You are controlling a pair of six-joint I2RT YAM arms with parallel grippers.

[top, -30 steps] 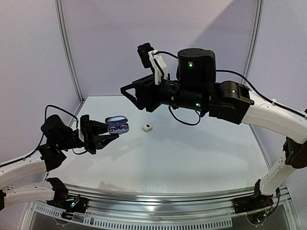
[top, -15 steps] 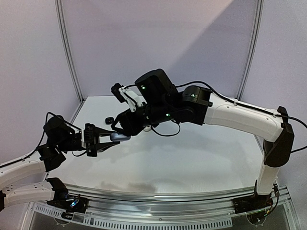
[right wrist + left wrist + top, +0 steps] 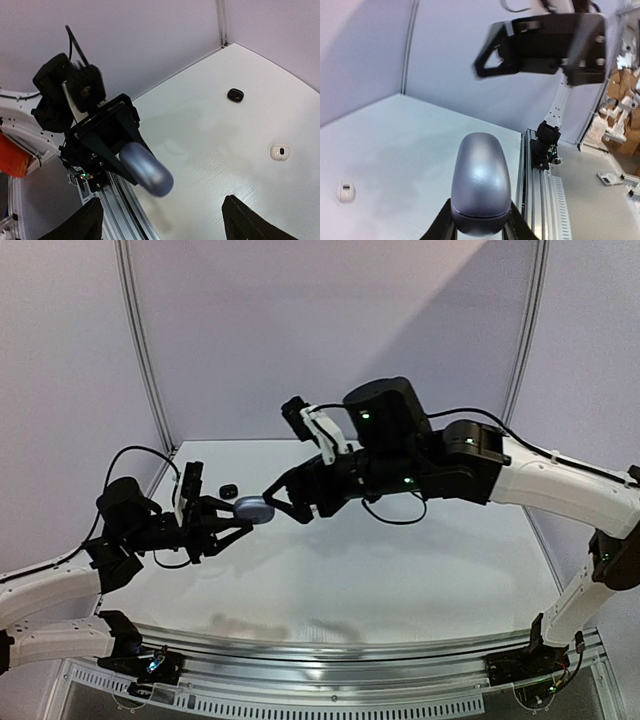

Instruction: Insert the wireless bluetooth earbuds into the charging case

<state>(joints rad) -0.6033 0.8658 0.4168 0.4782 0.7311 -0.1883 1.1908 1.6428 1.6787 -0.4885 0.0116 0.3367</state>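
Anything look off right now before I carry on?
No. The charging case in the left gripper is closed, with the earbuds inside; a small white thing and a small black thing lie loose on the table, outside it. The right gripper hangs open and empty nearby.

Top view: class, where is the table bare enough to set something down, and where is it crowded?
Free: the table stretch from the near rail to the right wall. Crowded: far left, where the left claw, holding the charging case, meets the open right claw near the small black thing.
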